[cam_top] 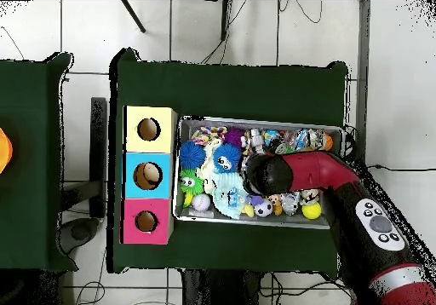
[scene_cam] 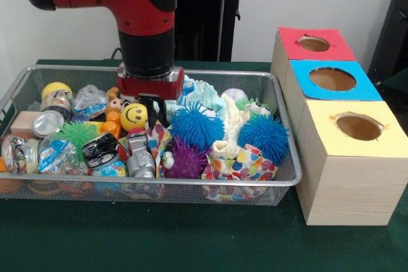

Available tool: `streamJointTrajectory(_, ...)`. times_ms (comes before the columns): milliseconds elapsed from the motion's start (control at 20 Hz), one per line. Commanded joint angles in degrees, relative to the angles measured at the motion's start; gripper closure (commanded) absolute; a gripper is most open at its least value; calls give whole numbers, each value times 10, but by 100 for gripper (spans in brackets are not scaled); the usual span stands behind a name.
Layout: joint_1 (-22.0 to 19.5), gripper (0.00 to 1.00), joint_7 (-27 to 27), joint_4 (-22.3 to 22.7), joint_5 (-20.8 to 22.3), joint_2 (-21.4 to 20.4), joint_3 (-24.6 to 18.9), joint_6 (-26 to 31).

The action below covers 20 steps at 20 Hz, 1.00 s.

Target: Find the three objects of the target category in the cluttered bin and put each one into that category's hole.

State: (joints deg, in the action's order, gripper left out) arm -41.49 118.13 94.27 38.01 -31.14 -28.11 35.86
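Front view: the gripper (scene_cam: 153, 111) is lowered into the bin (scene_cam: 191, 183), just right of a yellow smiley ball (scene_cam: 133, 116); whether its fingers are parted or anything is held cannot be told. One polka-dot cloth (scene_cam: 245, 165) is seen against the near wall, right of a purple spiky ball (scene_cam: 186, 160). The yellow-surround hole (scene_cam: 358, 126) is found on the nearest box, right of the bin.
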Motion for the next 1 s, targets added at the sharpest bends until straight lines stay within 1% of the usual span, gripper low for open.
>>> streamJointTrajectory(50,-16,100,-83,59,-72,-126,-45,95)
streamJointTrajectory(200,-17,100,-87,76,-112,-174,-52,134)
streamJointTrajectory(300,-16,100,-92,81,-128,-193,-53,150)
streamJointTrajectory(450,-14,100,-94,86,-143,-213,-53,160)
streamJointTrajectory(600,-5,100,-85,88,-152,-226,-50,167)
streamJointTrajectory(750,2,100,-77,87,-149,-223,-46,160)
streamJointTrajectory(850,8,100,-69,83,-142,-209,-42,150)
streamJointTrajectory(1000,32,100,-36,83,-130,-181,-33,116)
